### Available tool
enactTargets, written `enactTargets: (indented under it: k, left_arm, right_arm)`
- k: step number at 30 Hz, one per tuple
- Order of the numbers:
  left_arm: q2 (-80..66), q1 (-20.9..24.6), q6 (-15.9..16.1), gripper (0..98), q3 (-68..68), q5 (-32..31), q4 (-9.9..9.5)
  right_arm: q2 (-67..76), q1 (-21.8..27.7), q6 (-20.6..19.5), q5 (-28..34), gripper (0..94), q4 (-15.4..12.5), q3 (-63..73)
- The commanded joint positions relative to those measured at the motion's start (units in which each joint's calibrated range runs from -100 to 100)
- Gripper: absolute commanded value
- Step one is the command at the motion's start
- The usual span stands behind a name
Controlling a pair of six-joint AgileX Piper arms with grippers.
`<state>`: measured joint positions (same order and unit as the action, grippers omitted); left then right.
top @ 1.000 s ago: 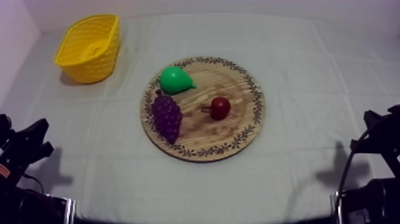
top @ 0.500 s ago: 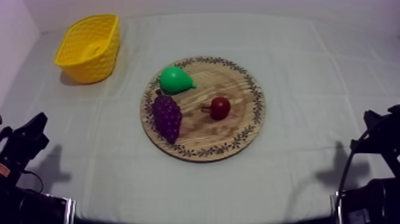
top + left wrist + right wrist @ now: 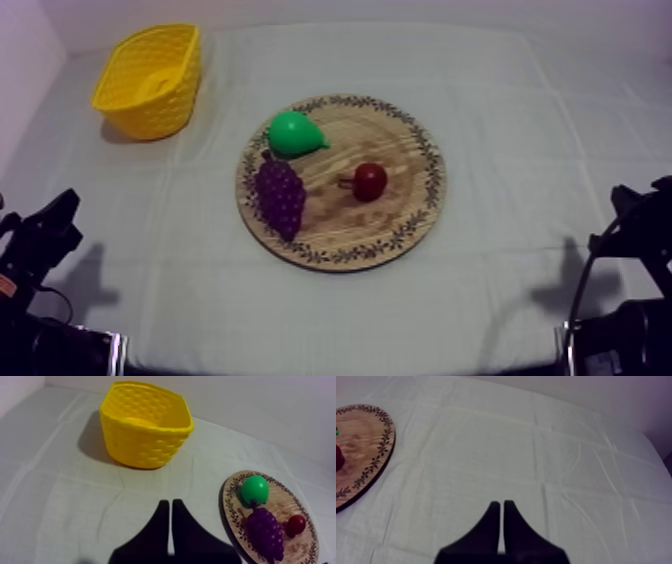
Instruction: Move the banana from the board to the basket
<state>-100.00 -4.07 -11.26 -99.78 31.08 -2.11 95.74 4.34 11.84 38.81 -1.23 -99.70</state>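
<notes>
The round wooden board (image 3: pixel 405 180) lies mid-table and carries a green pear (image 3: pixel 292 133), a purple bunch of grapes (image 3: pixel 280 195) and a small red fruit (image 3: pixel 369 181). The yellow basket (image 3: pixel 150 80) stands at the far left; a pale yellow shape lies inside it, and I cannot tell if it is the banana. My left gripper (image 3: pixel 171 502) is shut on nothing, low at the left edge (image 3: pixel 62 208), well short of the basket (image 3: pixel 145 423) and beside the board (image 3: pixel 231 507). My right gripper (image 3: pixel 501 503) is shut on nothing, low at the right (image 3: pixel 625 200).
The grey-white cloth covers the whole table, with broad bare stretches in front of the board, to its right, and between the basket and my left gripper. The board's rim (image 3: pixel 383 443) lies off to the side of my right gripper.
My left gripper has barely moved compared with a second ago and is now still. The fruit, board, basket and right arm have not moved.
</notes>
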Motion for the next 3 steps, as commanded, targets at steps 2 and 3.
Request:
enactTargets:
  k: [2, 3]
  left_arm:
    - [0.0, -0.02, 0.01, 0.1, 0.0, -0.04, 0.04]
    - [0.0, -0.02, 0.01, 0.1, 0.0, -0.04, 0.04]
  right_arm:
    - [0.02, 0.02, 0.01, -0.02, 0.4, -0.01, 0.03]
    - [0.02, 0.02, 0.01, -0.02, 0.4, -0.01, 0.03]
